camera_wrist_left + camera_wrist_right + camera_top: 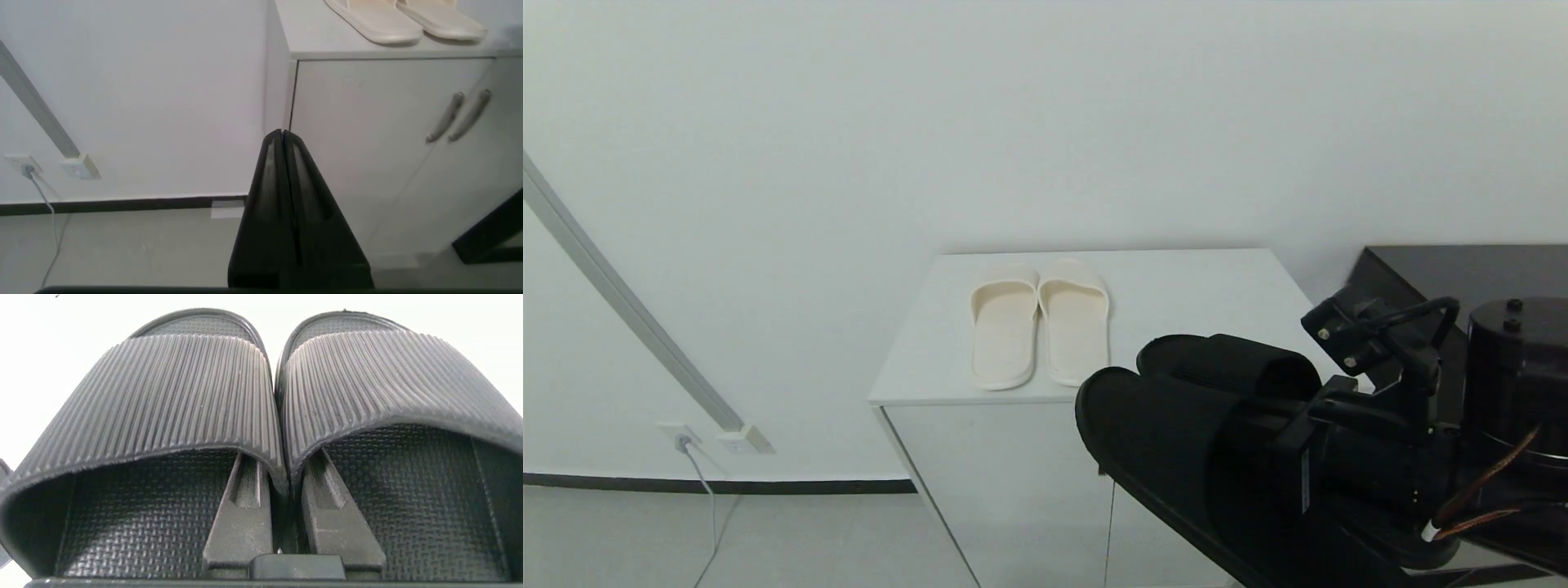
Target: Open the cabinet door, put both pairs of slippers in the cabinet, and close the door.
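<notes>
The right end effector (282, 482) is holding the black slippers (1176, 408) as a pair. Its two fingers (241, 514) are tucked in under the ribbed straps, one in each slipper, squeezing the inner walls together (basically both slippers in one pinch). In the head view the pair hangs in the air in front of the white cabinet (1013, 482), toes pointing at it and over its front right corner, not touching it as far as I can tell.

The cream slippers (1039, 322) sit side by side on top of the cabinet, toward its front edge, toes to the wall, the two touching along their inner sides.

The left end effector (283, 135) has its fingers pressed flat together with nothing between them. It's well back from the cabinet, pointing nearly level toward its left front side, above the floor (139, 245).

The cabinet doors look closed, and the two handles (458, 116) sit right next to each other at the middle seam.

Other stuff: a wall socket (678, 435) with a cable (709, 502) running down to the floor on the left, and a dark surface (1462, 265) to the right of the cabinet.
</notes>
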Robot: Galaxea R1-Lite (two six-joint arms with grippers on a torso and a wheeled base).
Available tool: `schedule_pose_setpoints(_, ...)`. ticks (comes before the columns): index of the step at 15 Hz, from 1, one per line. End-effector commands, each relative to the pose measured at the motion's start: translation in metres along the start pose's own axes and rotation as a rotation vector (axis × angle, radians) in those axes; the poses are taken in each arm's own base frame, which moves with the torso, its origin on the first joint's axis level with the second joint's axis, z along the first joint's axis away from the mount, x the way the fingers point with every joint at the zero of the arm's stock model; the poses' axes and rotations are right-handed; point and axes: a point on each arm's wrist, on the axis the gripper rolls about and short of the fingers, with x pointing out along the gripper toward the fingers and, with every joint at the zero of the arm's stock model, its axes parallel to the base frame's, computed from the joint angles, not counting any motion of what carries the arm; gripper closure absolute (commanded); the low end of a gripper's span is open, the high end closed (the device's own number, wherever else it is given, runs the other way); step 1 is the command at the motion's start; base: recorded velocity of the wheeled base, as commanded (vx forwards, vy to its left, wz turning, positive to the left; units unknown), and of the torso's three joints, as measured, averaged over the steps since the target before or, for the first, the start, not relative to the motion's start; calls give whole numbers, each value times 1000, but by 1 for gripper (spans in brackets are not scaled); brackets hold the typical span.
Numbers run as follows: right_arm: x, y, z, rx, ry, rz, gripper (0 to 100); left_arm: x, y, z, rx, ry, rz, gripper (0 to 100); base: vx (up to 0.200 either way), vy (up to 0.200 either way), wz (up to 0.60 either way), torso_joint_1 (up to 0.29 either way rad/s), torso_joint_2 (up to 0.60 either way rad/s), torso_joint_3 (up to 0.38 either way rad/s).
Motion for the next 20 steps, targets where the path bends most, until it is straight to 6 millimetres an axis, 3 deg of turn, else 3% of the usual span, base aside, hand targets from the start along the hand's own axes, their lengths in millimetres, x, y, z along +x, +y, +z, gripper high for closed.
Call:
schedule_pose_setpoints(1, 0, 0, -2, 0, 5, 1, 100, 0, 0, 0, 0, 2, 1, 100, -200, 0, 0, -2, 12, 2)
schedule_pose_setpoints(3, 0, 0, -3, 0, 9, 0, 100, 0, 0, 0, 0, 0, 1, 100, -200, 0, 0, -2, 0, 5)
schedule_pose_setpoints(20, 0, -1, -18, -25, 20, 8, 100, 0, 0, 0, -2, 2, 2, 100, 0, 0, 0, 0, 0, 0)
